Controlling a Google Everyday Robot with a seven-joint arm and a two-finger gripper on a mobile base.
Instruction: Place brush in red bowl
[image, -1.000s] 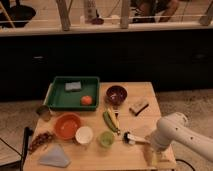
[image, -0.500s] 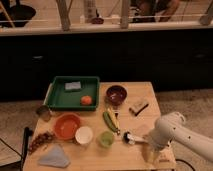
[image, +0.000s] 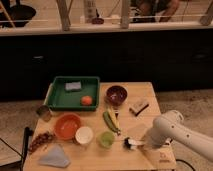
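Brush position: brush (image: 131, 144) lies flat on the table (image: 150, 92) near the front edge, dark head toward the left, white handle running right to the gripper.
Gripper: gripper (image: 146, 144) is low at the handle's right end, under the white arm (image: 172, 129); whether it is clamped on the handle or released cannot be told.
Progress: red bowl (image: 67, 126) holds no brush. At most the pick-up is in hand; lift, carry and release remain, by my judgement.
Route: bowl sits front-left, well apart from the brush. Green cup (image: 106, 138) and white bowl (image: 84, 135) stand between them along the front row, so a carry would need to pass above them.
Obstacles behind: yellow and green produce (image: 112, 120) lies just behind the cup; tan block (image: 139, 106) and dark maroon bowl (image: 116, 94) sit farther back.
Edges: brush is close to the front edge; the front-right corner is just beside the arm.
Bowl surroundings: green tray (image: 74, 99) behind it, white bowl touching or just beside its right rim.
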